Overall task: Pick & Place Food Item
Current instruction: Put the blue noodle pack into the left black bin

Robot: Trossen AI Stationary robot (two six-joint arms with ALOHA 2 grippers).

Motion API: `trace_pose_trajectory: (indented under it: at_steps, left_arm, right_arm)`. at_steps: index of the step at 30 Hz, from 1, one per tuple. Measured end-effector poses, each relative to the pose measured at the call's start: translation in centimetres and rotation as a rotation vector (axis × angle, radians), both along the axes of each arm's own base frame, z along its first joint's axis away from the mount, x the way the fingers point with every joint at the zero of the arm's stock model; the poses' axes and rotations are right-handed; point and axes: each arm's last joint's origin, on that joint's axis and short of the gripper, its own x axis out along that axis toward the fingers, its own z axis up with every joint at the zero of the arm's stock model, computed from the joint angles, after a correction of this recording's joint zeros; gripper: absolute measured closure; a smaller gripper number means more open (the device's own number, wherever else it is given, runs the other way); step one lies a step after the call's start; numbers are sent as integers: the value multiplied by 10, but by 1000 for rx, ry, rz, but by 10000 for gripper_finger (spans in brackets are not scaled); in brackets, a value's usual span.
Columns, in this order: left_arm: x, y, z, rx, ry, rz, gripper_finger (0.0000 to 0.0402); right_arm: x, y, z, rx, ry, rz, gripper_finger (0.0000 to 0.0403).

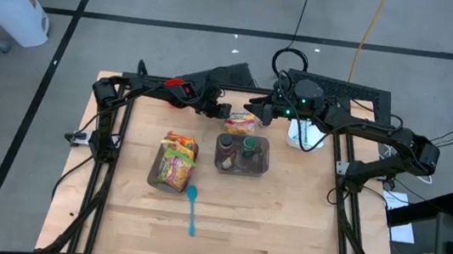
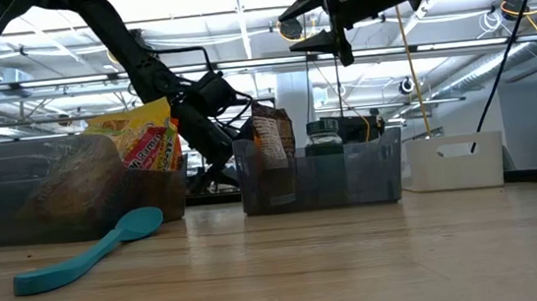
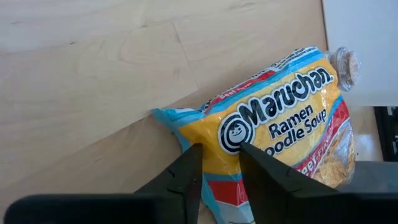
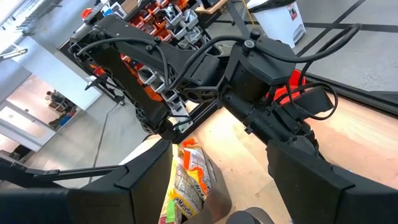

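Note:
A yellow, blue and red ramen packet (image 3: 280,118) lies on the wooden table (image 1: 283,228), just beyond the far wall of a clear bin (image 1: 241,170) that holds bottles. In the high view the ramen packet (image 1: 241,122) sits between the two grippers. My left gripper (image 3: 221,163) reaches in low from the table's left and is closing on the ramen packet's near end. My right gripper (image 4: 219,148) hangs open, high above the clear bin (image 2: 321,180), with nothing between its fingers. My left gripper's two fingers are still apart at the packet's near end (image 3: 219,142), by the round logo. The fingers slant down from the table's left. The packet lies on the table with its far end (image 3: 342,62) toward the white box.
A second clear bin (image 1: 172,165) at the left holds snack packets. A teal spoon (image 1: 191,210) lies on the table near it. A white box (image 1: 304,136) stands at the far right of the bins. The near half of the table is bare wood.

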Motion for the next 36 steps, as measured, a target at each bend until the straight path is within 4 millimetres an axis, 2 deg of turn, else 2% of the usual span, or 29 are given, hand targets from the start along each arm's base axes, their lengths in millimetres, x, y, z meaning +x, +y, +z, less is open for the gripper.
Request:
trace_pose_trajectory:
  at_steps: [10,20,27,36]
  left_arm:
    - [0,0,0,8,2,-2,311]
    - [0,1,0,32,12,7,393]
    - [2,2,2,53,-13,6,395]
    - [5,7,12,59,-158,-92,397]
  right_arm:
    - [0,0,0,0,1,1,147]
    - [0,0,0,-2,2,1,147]
    - [0,0,0,-2,2,1,147]
    - [-1,0,-3,-6,37,5,147]
